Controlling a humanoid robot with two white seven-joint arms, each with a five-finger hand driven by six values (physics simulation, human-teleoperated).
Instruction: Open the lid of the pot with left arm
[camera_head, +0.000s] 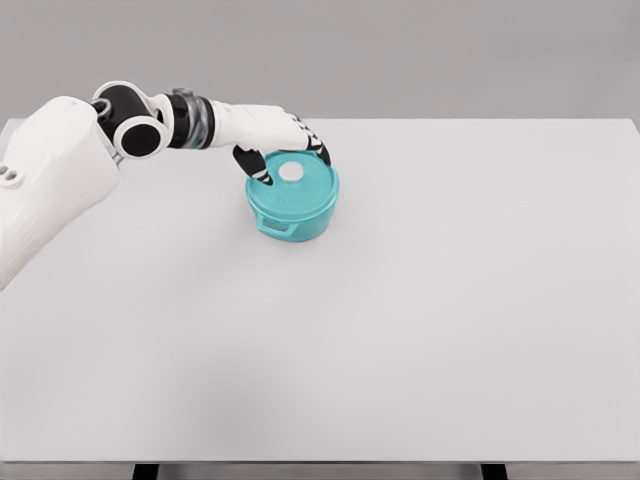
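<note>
While white jointed left arm (60, 170) enters from 9 o'clock edge, forearm reaches right across pale grey rectangular table (420, 320). Left hand (285, 140) sits at far rim of round teal pot (293, 205), fingers (258, 168) spread and curved down over it, black-tipped, one at 9 o'clock side of flat teal lid (292, 184), one at 1 o'clock. No firm clamp visible. Lid still on pot, small white round knob (291, 172) at centre uncovered. Pot stands left of table centre, toward 11 o'clock, side handle facing 6 o'clock.
</note>
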